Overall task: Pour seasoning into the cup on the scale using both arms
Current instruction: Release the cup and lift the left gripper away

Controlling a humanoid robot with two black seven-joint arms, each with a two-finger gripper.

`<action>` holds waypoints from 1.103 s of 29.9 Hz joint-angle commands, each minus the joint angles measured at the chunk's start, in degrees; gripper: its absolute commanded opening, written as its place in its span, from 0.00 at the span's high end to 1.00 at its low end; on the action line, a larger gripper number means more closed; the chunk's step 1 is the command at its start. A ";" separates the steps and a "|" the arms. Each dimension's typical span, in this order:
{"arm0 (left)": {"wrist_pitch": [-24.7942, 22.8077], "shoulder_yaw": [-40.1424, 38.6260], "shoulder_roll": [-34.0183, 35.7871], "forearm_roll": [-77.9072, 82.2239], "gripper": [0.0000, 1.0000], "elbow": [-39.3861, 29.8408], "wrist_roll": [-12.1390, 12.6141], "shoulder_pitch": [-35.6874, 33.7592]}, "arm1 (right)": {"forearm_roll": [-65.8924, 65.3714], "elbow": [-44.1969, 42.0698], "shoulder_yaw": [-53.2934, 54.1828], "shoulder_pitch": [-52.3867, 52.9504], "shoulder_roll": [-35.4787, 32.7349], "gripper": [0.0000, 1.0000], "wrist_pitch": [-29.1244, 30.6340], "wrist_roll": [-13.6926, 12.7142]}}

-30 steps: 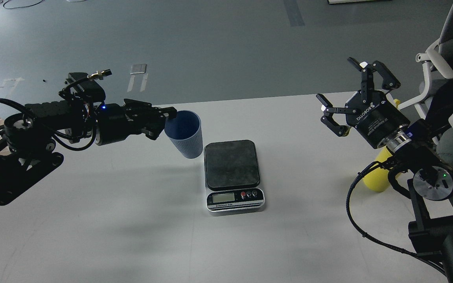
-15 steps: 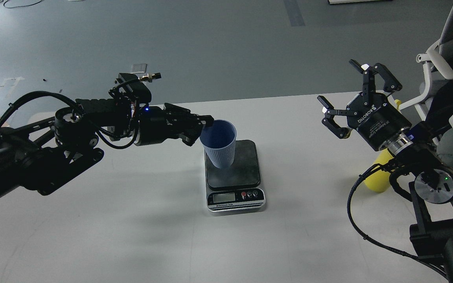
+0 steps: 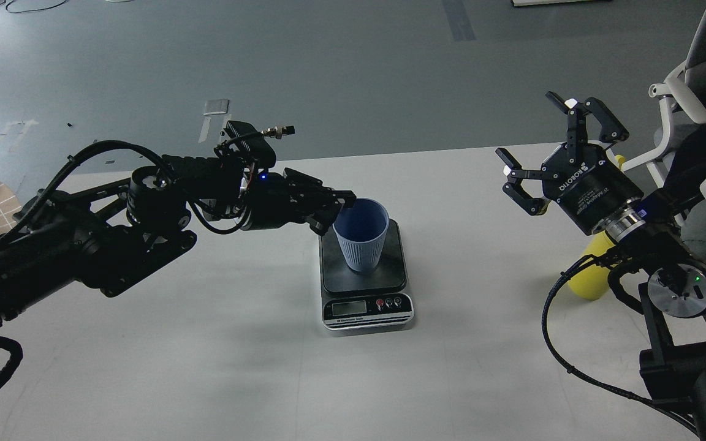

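Since a second ago the left arm has swung rightward, carrying the cup [image 3: 361, 240] from beside the scale [image 3: 365, 278] onto its platform. That arm now reaches in low and nearly level from the left edge, elbow bent, cable looping over it. Its left pincer [image 3: 336, 211] is clenched on the cup's left rim. The cup stands upright, long axis vertical, mouth up, its base on the dark platform's middle; whether it bears its full weight there I cannot tell. On the white counter [image 3: 206, 343], the scale's display faces the near edge. Farther right, the right arm rises from the lower right corner, wrist tilted up and leftward. Its right pincer [image 3: 549, 150] hangs released, fingers splayed. Behind it the yellow bottle [image 3: 587, 275] stands mostly hidden.
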 commanded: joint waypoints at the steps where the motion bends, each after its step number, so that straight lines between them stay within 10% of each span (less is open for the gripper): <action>1: 0.02 0.45 -0.18 1.22 1.00 1.10 0.00 0.09 | 0.02 -0.01 0.13 -0.01 0.00 0.00 -0.01 0.00; 9: 0.02 0.45 -0.18 1.05 1.00 1.55 0.00 -0.44 | 0.02 -0.01 0.13 -0.01 0.00 0.00 -0.01 0.00; 13: 0.02 0.18 -0.27 0.44 0.77 1.37 0.00 -0.44 | 0.02 -0.19 0.05 0.08 0.00 0.00 -0.01 0.00; 17: -0.16 -0.61 -0.01 -0.61 0.04 0.85 0.00 -0.79 | 0.02 -0.27 0.05 0.08 0.00 0.00 -0.01 0.00; 28: 0.55 -2.01 0.25 -19.94 0.02 0.85 0.00 -0.79 | 0.02 -0.01 0.05 -0.01 0.00 0.00 -0.01 0.00; 33: 0.55 -16.31 -2.81 -47.64 0.02 1.72 0.00 0.96 | 0.11 0.08 0.13 -0.44 0.00 0.00 0.95 0.17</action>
